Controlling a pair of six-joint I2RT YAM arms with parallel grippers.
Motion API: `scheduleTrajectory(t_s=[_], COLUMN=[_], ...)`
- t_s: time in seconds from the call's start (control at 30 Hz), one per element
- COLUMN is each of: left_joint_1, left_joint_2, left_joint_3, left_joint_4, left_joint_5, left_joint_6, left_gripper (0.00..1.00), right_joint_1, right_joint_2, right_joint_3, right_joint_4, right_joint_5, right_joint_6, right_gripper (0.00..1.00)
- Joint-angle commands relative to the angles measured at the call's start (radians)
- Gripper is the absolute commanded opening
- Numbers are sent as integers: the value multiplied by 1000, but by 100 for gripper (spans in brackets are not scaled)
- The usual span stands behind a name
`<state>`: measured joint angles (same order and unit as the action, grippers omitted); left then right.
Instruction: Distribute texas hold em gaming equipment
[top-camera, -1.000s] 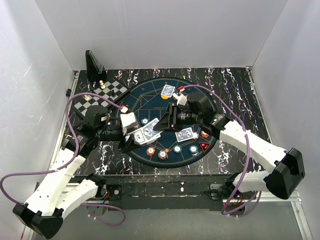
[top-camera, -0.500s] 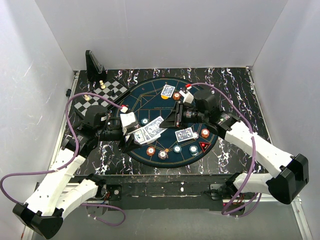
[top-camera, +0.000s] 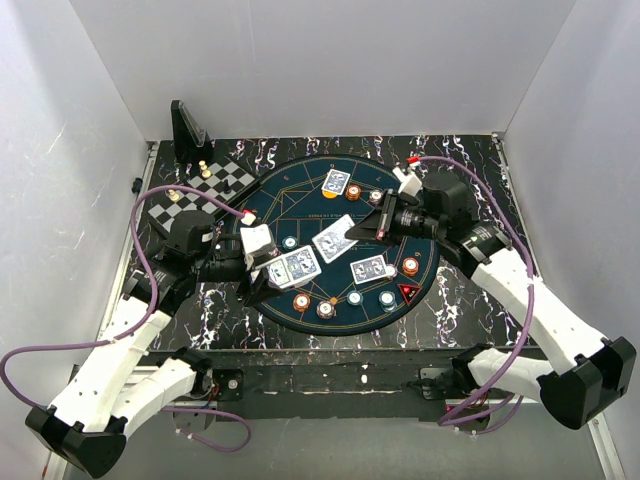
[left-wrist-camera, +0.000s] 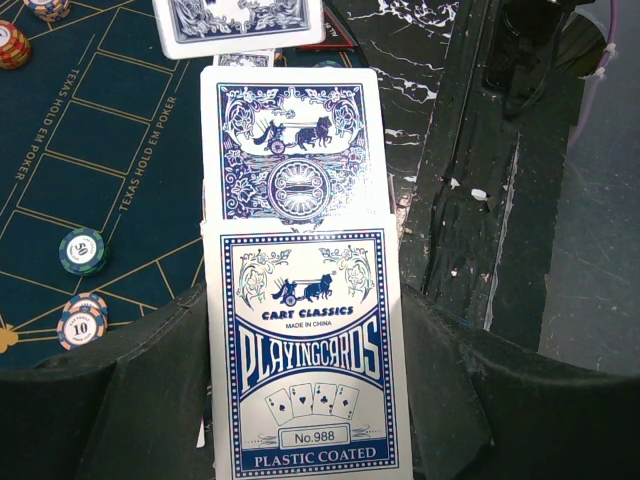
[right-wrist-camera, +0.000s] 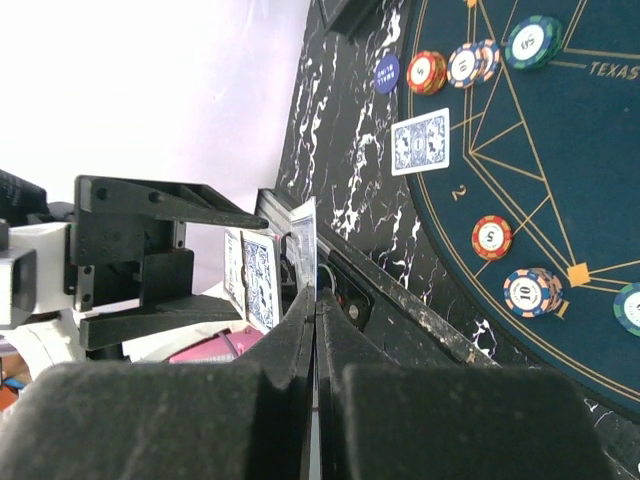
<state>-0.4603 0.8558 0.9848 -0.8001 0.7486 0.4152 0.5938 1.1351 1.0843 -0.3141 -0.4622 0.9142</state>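
Note:
My left gripper (top-camera: 268, 270) is shut on a blue-and-white pack of playing cards (top-camera: 297, 267) over the left part of the mat. In the left wrist view the pack (left-wrist-camera: 305, 350) sits between the jaws, with one blue-backed card (left-wrist-camera: 290, 150) sticking out of its far end. My right gripper (top-camera: 368, 228) is shut on a single blue-backed card (top-camera: 335, 238) above the middle of the mat. In the right wrist view this card (right-wrist-camera: 305, 235) shows edge-on between the closed jaws. Several cards (top-camera: 337, 183) (top-camera: 371, 269) lie on the mat. Orange chips (top-camera: 410, 266) and teal chips (top-camera: 387, 298) lie around them.
The round dark blue mat (top-camera: 300, 190) fills the middle of the marbled black table. A checkered board (top-camera: 205, 190) with small chess pieces lies at the back left, and a black stand (top-camera: 187, 128) is behind it. A red triangular marker (top-camera: 408, 291) lies on the mat's near right.
My right gripper has drawn one card out of the pack and moved right and back with it. The left gripper has kept the pack nearly still.

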Motion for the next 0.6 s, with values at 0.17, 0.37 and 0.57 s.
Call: scheduleTrajectory(t_s=[0.17,0.37,0.57], left_joint_1=[-3,-3,-3], left_joint_2=[-18,-17,-14], left_joint_3=[40,41,43], left_joint_4=[27,32,36], left_joint_5=[29,32,32], left_joint_6=[-3,-3,-7], left_gripper=[0,0,0], right_joint_1=[-132,-109,38], right_joint_2=[-40,133,441], right_joint_3=[2,-60,52], right_joint_4=[35,197,277], right_joint_5=[-81,-151,-131], right_joint_6=[14,41,40], right_gripper=[1,1,1])
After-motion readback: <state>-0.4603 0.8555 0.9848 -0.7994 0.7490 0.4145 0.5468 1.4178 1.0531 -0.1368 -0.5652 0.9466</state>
